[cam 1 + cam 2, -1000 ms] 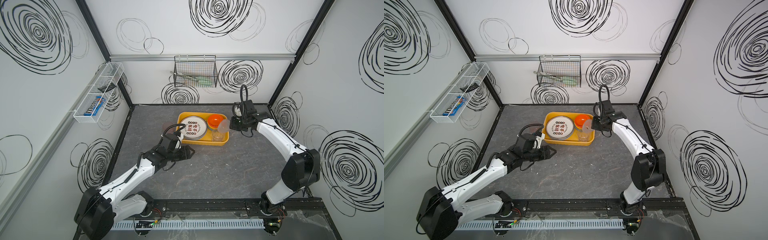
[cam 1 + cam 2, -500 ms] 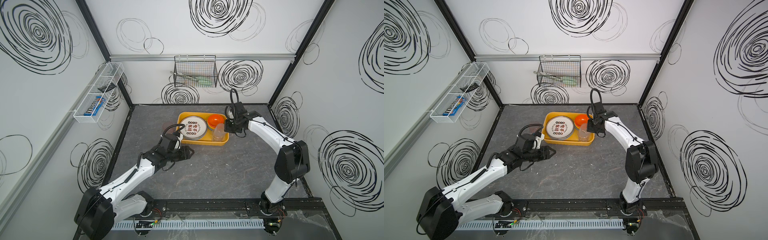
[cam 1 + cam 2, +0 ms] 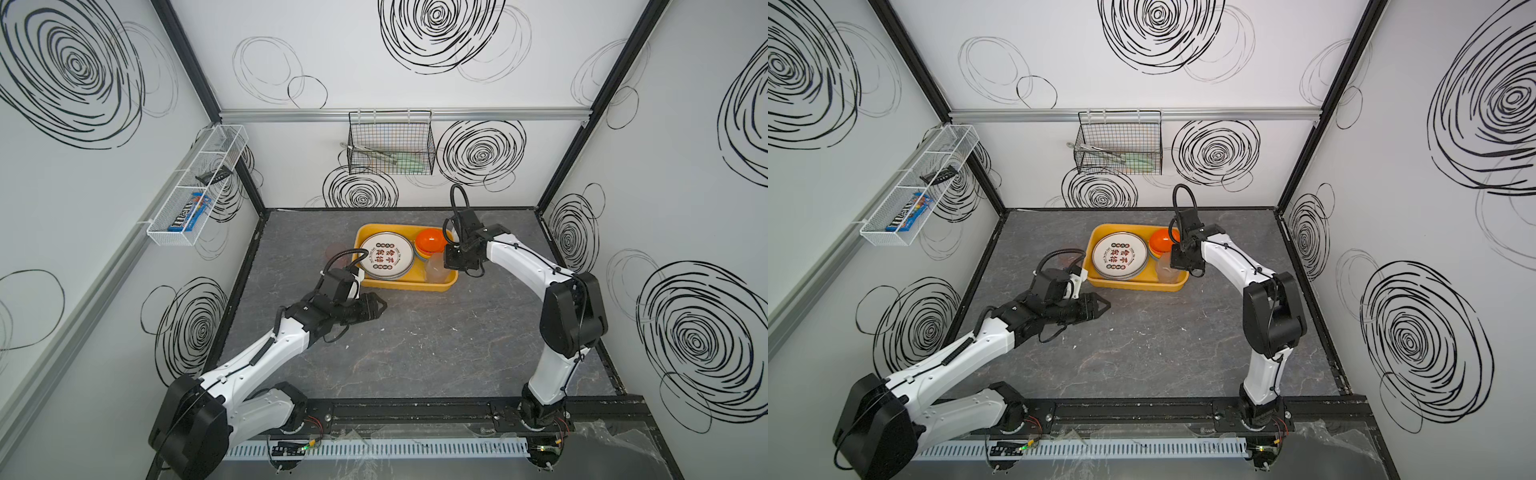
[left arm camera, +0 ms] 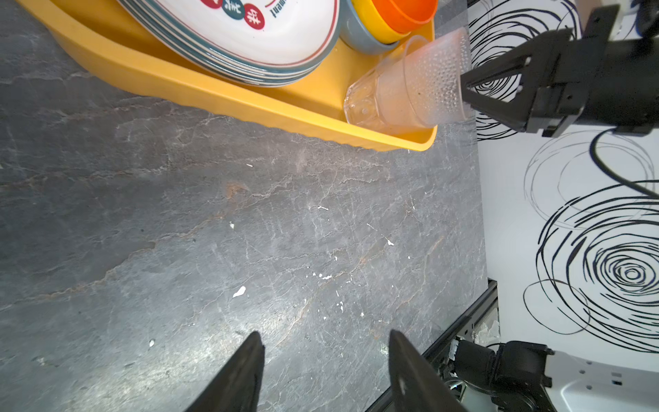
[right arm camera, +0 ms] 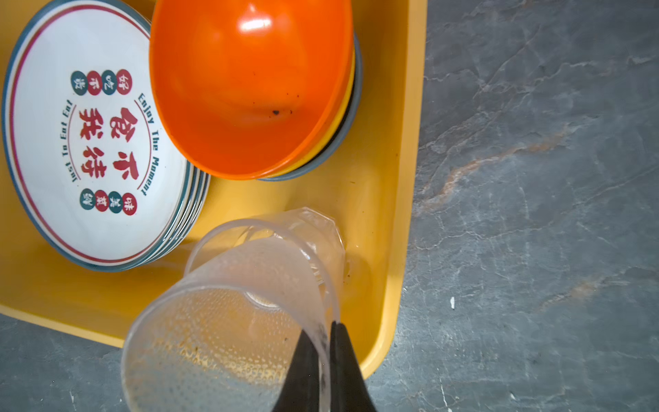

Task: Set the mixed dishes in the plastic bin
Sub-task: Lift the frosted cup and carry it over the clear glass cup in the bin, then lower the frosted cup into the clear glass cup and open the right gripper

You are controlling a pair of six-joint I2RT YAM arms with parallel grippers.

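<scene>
Now the right tool [image 5: 320,330] grips the rim of the pink cup [image 5: 221,321], nested in a clear cup [image 5: 313,228] inside the plastic bin [image 5: 403,178]; the left tool [image 4: 324,333], spread apart, hangs above the worktop [image 4: 249,214] beside that bin.

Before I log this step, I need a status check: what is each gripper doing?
Left gripper: open, holding nothing.
Right gripper: shut on the pink cup, at its rim.

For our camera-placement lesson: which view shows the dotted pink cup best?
The left wrist view: the pink cup shows side-on, nested in a clear cup, the right hand at its rim. The right wrist view looks into its mouth, rim pinched. In both top views it is tiny.
</scene>
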